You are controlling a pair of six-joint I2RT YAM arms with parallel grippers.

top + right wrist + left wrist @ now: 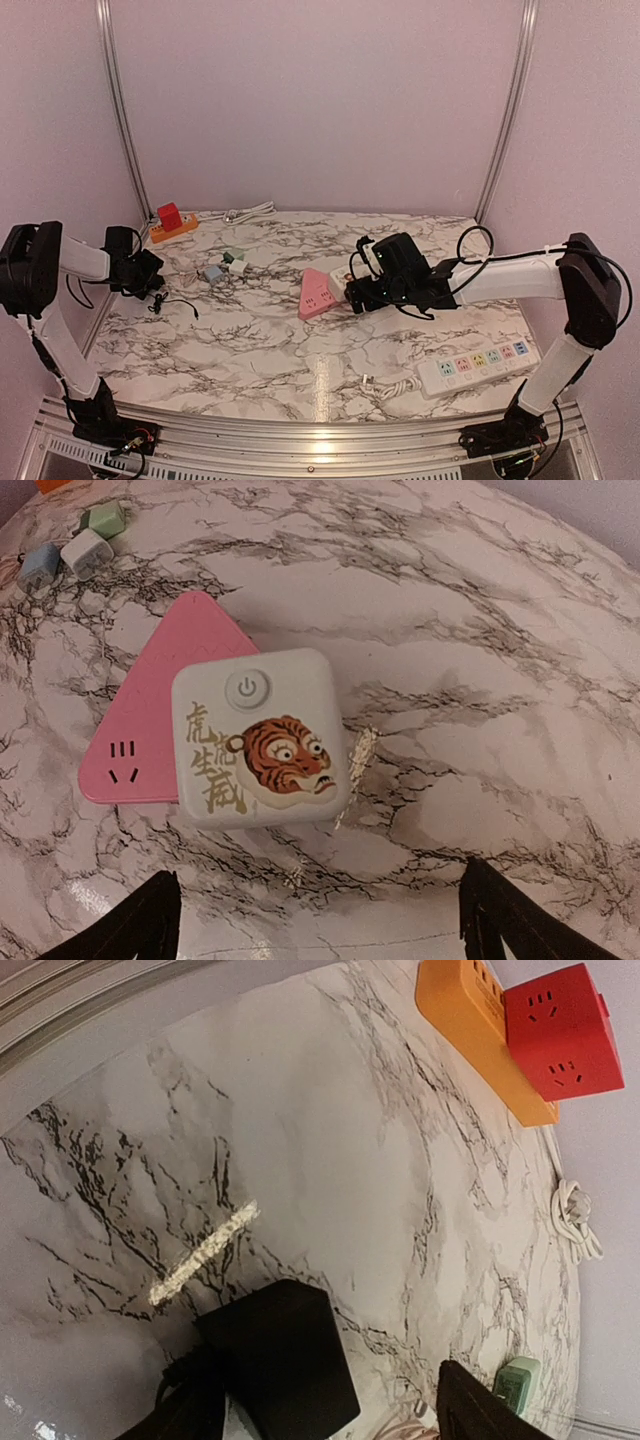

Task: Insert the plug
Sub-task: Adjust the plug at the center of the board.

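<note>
Marble-print tabletop (250, 340), smooth and glossy, with glints of light. Smooth matt plastic on pink triangular socket (150, 680) and white tiger-printed cube (260, 740). Shinier plastic on red cube (560, 1030) and orange strip (470, 1030), far left. Matt black block (285, 1360). Brushed metal rail (320, 440) along near edge.

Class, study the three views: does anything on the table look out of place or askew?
The white tiger-print cube sits on the pink triangular socket block, overhanging its edge and skewed to it. Whether it is plugged in cannot be told.
</note>
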